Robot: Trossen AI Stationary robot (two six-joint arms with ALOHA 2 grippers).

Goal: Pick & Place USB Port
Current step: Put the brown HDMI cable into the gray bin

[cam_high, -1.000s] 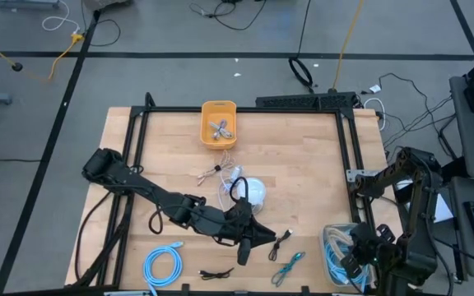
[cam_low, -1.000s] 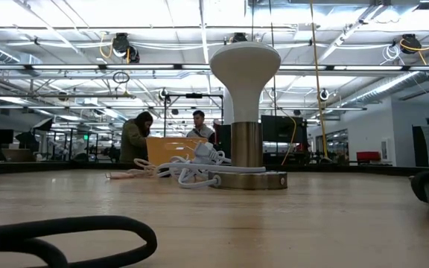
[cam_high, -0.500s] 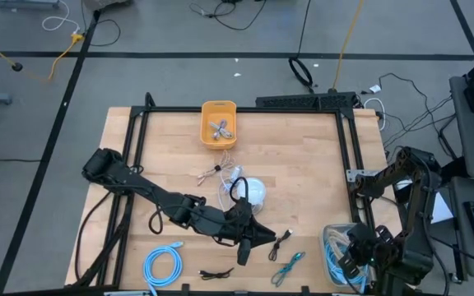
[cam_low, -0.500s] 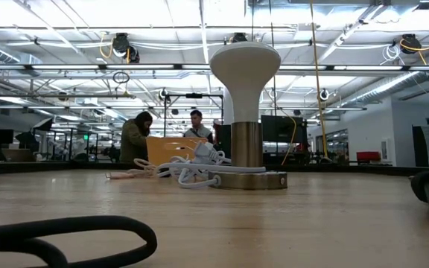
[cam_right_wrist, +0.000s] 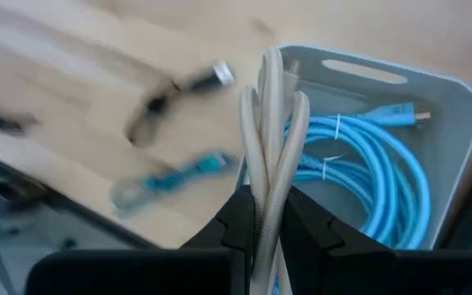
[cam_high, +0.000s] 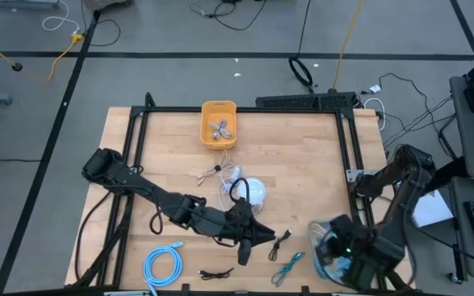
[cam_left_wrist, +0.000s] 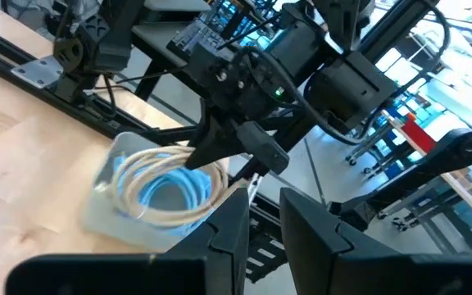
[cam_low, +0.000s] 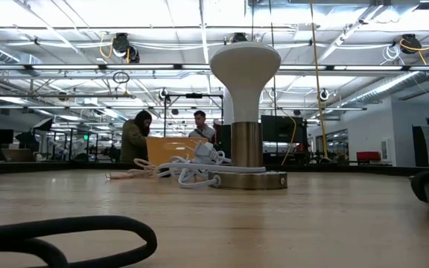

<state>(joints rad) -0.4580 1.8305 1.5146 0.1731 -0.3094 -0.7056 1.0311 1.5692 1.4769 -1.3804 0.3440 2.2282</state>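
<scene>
My right gripper (cam_high: pixel 329 251) hangs over the grey bin (cam_high: pixel 322 233) at the table's near right corner, shut on a cream cable bundle (cam_right_wrist: pixel 270 147). A coiled blue cable (cam_right_wrist: pixel 367 164) lies in that bin. The left wrist view shows the cream coil (cam_left_wrist: pixel 166 201) hanging below the right gripper (cam_left_wrist: pixel 248 157) into the bin (cam_left_wrist: pixel 105 215). My left gripper (cam_high: pixel 263 235) is held above the table's near middle, pointing toward the bin; its fingers (cam_left_wrist: pixel 310 238) stand slightly apart with nothing between them. A black cable (cam_high: pixel 282 240) and a teal cable (cam_high: pixel 289 265) lie on the wood between the two grippers. My right gripper pinches several strands of the cream cable (cam_right_wrist: pixel 267 197) between its two fingers, coming from above and pointing steeply down. The strands run along the fingers. The rest of the coil hangs below into the grey bin, above the blue cable.
An orange bin (cam_high: pixel 219 123) with small grey parts stands at the far middle. A white domed stand (cam_high: pixel 252 191) with a white cable sits mid-table, and a pinkish cable (cam_high: pixel 212 171) lies beside it. A blue coil (cam_high: pixel 163 265) and a short black cable (cam_high: pixel 216 273) lie near the front edge.
My right gripper has swung toward the table's left, still over the bin, and has rolled somewhat, staying shut on the cream cable.
</scene>
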